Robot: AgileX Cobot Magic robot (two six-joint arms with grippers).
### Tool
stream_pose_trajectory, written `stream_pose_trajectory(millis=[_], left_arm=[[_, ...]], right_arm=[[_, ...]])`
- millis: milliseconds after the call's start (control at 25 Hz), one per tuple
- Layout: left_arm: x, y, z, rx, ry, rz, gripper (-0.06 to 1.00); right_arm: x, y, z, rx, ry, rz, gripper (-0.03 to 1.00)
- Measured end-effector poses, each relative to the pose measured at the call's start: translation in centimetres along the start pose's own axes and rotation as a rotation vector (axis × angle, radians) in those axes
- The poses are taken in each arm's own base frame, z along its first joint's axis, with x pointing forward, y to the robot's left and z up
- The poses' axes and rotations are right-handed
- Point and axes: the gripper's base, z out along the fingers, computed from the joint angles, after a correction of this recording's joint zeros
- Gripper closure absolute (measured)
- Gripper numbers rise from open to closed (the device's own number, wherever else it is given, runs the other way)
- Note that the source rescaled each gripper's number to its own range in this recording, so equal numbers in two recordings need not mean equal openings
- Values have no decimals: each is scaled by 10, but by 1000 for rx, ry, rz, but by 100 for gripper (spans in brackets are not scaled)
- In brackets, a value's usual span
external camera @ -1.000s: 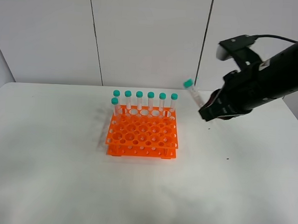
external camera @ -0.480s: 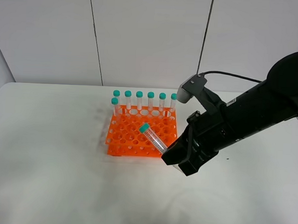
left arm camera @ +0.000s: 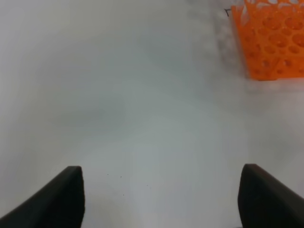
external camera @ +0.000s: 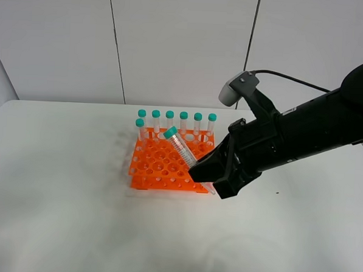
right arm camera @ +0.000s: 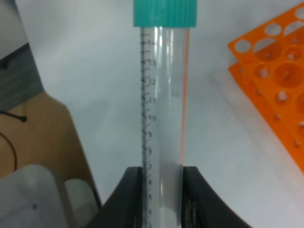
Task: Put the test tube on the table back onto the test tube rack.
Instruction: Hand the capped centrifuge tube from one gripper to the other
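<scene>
In the left wrist view, the left end effector (left arm camera: 161, 202) hangs over bare white worktop (left arm camera: 118, 104). Its two dark fingers (left arm camera: 61, 197) stand wide apart with nothing between them, and a corner of the orange test tube rack (left arm camera: 270, 42) shows at the upper right of that frame.

In the high view, the rack sits left of centre. Seven capped tubes (external camera: 176, 122) stand upright in it: six along the far row and one just in front at the left end.

In front of them, the test tube (external camera: 182, 147) is off the worktop and crosses the rack's right half. It is tilted, with its long axis running from upper left to lower right of the frame. The teal cap (external camera: 170, 132) points up and left, and the lower end sticks out past the fingers of the right end effector (external camera: 207, 174), which is clamped on the tube.

Only the right wrist view shows the grip itself: two black fingers (right arm camera: 134, 194) press the tube's sides. It also shows the tube's clear wall, its printed black graduation marks and the ribbed cap. The conical tip is hidden in that view.
</scene>
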Motion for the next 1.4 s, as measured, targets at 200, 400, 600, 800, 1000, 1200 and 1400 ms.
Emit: stream_pose_trajectory(millis=[200, 400, 600, 800, 1000, 1200, 1400], left_arm=[[-5, 0, -6, -1, -29, 2, -6], [-52, -3, -23, 21, -47, 0, -6], [-107, -7, 3, 101, -17, -8, -6], [-145, -11, 58, 209, -15, -69, -6], [-166, -27, 113, 446, 15, -154, -1], [-179, -43, 150, 713, -14, -228, 0], [-178, -57, 177, 855, 13, -271, 0]], right_arm=[[-2, -6, -1, 50, -30, 9, 95], [-3, -6, -1, 54, -34, 11, 95], [-3, -6, -1, 57, -37, 12, 95], [-3, -7, -1, 63, -35, 6, 95], [-3, -7, -1, 64, -34, 5, 95], [-3, -7, -1, 64, -34, 4, 95], [-3, -7, -1, 64, -33, 3, 95]])
